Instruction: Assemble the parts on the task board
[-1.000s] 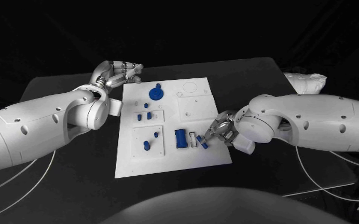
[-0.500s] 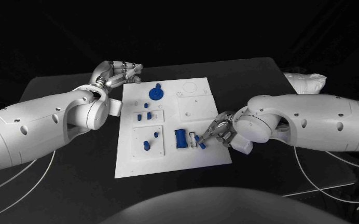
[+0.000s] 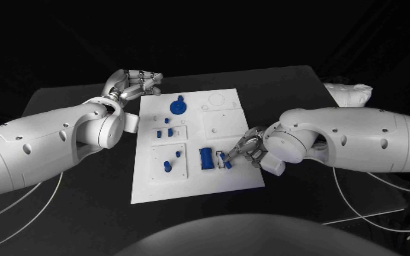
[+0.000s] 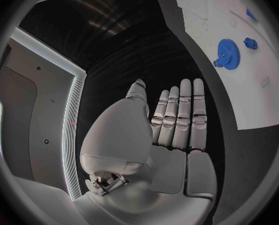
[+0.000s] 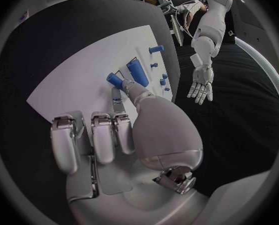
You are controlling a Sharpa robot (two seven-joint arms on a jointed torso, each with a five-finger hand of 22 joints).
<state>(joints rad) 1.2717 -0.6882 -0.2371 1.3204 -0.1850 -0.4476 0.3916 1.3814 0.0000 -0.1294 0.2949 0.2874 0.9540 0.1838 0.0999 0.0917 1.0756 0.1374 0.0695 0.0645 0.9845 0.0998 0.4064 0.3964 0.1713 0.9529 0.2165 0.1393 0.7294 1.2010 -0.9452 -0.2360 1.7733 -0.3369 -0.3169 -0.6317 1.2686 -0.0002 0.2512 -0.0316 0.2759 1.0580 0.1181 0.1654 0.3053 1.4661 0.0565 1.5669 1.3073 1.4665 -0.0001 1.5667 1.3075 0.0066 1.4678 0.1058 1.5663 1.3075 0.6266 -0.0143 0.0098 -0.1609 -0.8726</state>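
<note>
The right hand holds a small blue part (image 3: pixel 227 162) between its fingers; the part may slide toward the task board (image 3: pixel 197 185)'s right edge.

head: high, looks down on task board (image 3: pixel 192 143) | wrists: close behind hands, share board

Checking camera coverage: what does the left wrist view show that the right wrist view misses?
Left wrist view alone: the blue gear on the task board, beyond the left hand's flat palm. Right wrist view alone: the right hand gripping a small blue part, beside a longer blue part. Both: task board, left hand.
</note>
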